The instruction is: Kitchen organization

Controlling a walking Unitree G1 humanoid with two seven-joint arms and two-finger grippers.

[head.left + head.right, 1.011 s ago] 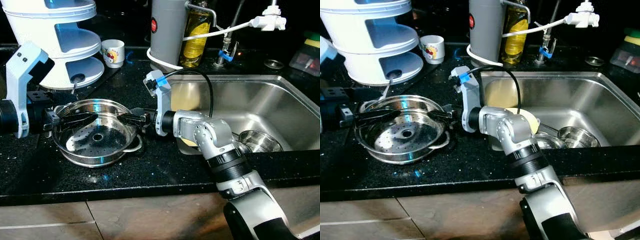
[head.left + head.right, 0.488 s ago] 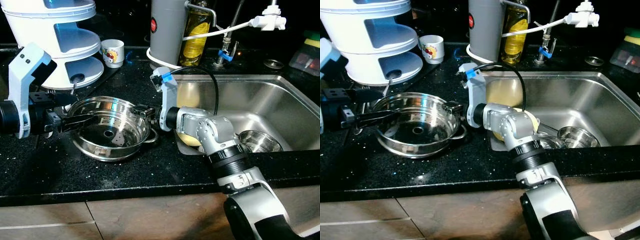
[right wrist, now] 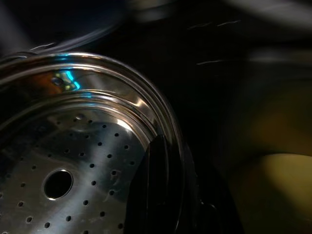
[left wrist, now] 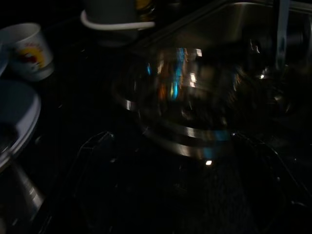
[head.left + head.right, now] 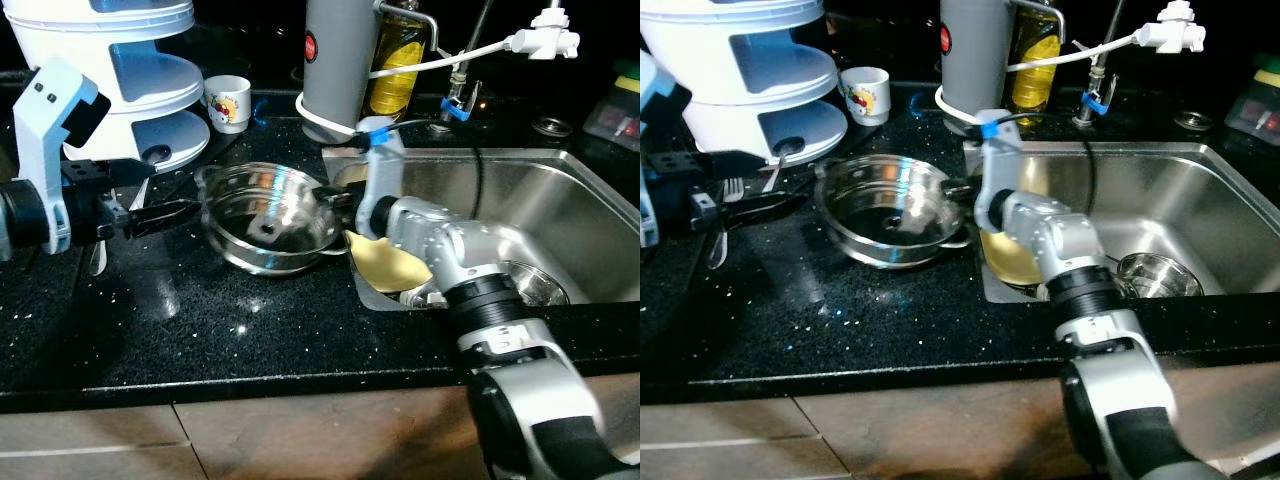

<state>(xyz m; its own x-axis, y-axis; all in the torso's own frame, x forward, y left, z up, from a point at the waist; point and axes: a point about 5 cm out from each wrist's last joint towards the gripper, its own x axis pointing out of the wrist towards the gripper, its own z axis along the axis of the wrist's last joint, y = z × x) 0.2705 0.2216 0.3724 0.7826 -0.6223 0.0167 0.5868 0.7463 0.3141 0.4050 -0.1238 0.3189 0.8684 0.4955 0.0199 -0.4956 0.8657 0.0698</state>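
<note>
Right gripper (image 5: 328,197): clamped on the rim of the steamer pan, on the rim side nearest the sink; in the right wrist view one black finger (image 3: 158,185) lies inside the rim.
Left gripper (image 5: 170,213): fingers wide apart, tips just beside the pan's far rim from the sink, not visibly touching it.
Steamer pan (image 5: 268,225): perforated stainless steel with a centre hole, tilted, on the black counter just beside the sink's near corner.
Sink (image 5: 560,185): stainless steel; holds a yellow board (image 5: 385,262) leaning at the pan-side wall and a small steel bowl (image 5: 540,283).
Counter (image 5: 250,330): black, speckled.
Fork (image 5: 722,215): on the counter, beyond the pan from the sink.
White tiered rack (image 5: 130,70): behind the pan.
Cup (image 5: 227,103): white, printed, behind the pan.
Grey cylinder (image 5: 338,55): behind the sink's corner.
</note>
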